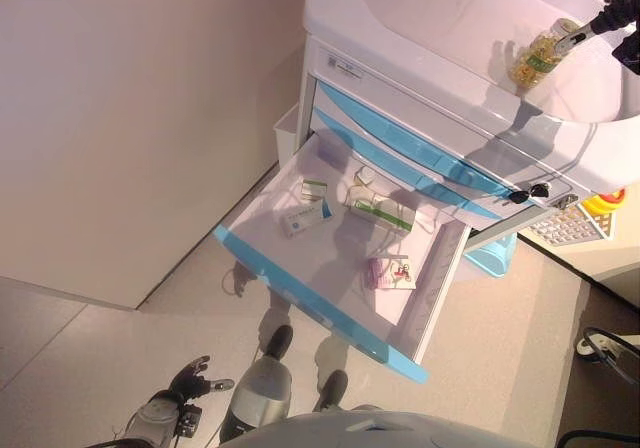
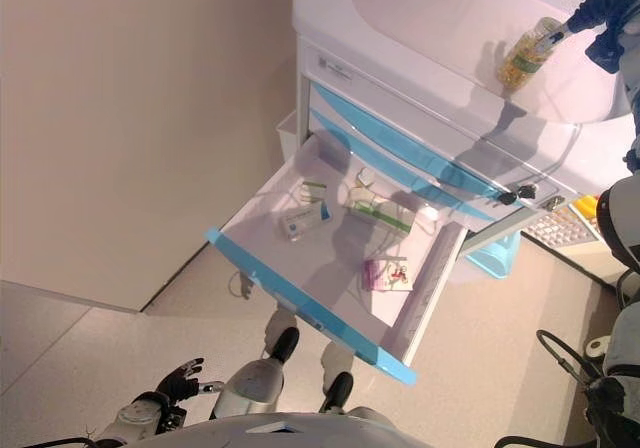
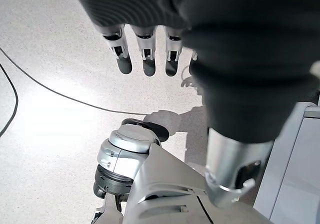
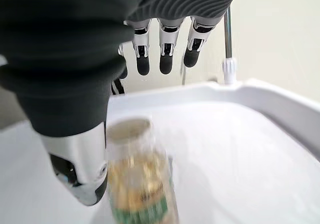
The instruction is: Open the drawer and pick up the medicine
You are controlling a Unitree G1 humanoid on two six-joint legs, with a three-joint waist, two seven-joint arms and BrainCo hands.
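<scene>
A clear medicine bottle (image 1: 538, 58) of yellow capsules with a green label stands tilted on the white top tray (image 1: 440, 18) of the cart. My right hand (image 1: 615, 8) is over the tray's far right. Its fingers (image 4: 165, 54) are straight and its thumb (image 4: 80, 159) is right beside the bottle (image 4: 137, 184), at its cap. The lower drawer (image 1: 300, 293) with a blue front is pulled out wide. In it lie a white-and-blue box (image 1: 305, 218), a green-and-white box (image 1: 385, 211) and a pink-and-white box. My left hand (image 1: 188, 380) hangs low by the floor, open and empty.
A beige wall runs along the left of the cart. Two shut blue-fronted drawers (image 1: 400, 138) sit above the open one. Keys (image 1: 528, 192) hang from the cart's lock. A light blue bin (image 1: 492, 256) and a white grid-like panel (image 1: 570, 226) stand to the cart's right.
</scene>
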